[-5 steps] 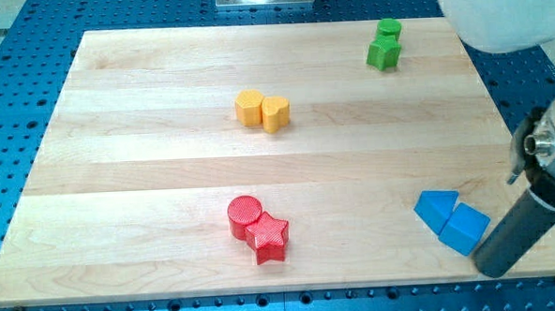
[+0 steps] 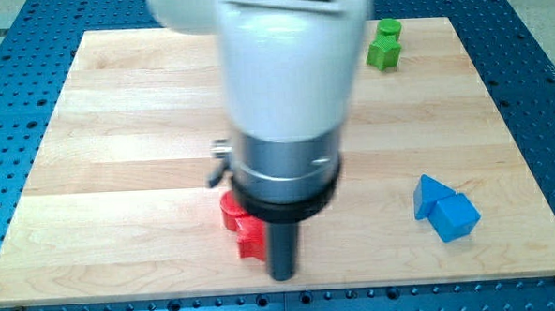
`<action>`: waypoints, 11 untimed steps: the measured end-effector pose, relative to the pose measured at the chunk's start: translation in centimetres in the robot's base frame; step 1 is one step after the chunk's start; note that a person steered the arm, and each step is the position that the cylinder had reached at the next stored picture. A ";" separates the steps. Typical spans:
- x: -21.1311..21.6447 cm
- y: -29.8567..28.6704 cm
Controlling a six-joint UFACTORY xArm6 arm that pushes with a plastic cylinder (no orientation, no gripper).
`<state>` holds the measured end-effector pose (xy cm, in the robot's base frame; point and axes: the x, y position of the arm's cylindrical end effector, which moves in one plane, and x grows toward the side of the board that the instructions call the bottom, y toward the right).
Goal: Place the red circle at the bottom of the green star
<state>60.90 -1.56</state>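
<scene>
Red circle (image 2: 229,212), a small round plastic block, sits near the view's bottom centre of the pale wooden board (image 2: 90,164), mostly in view, only its right edge hidden behind the arm's dark body, with a second red block (image 2: 251,239), its shape hidden here, touching it on the lower right. My tip (image 2: 283,275) rests on the board just right of that second red block; there is no pincer to open or close, only the plain rod. Well apart, at the view's top right, the green star block (image 2: 382,52) touches a green round block (image 2: 389,27) above it. The likely trouble is that a push from here catches the second red block first and drags both along, or that the circle rolls off the rod's side on the long diagonal. Two blue blocks (image 2: 445,208) lie right of that line and could be clipped.
</scene>
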 end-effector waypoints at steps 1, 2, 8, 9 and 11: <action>-5.1 -1.7; -8.4 -4.0; -13.0 -11.9; -15.9 0.3; -13.1 8.3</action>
<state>47.77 6.74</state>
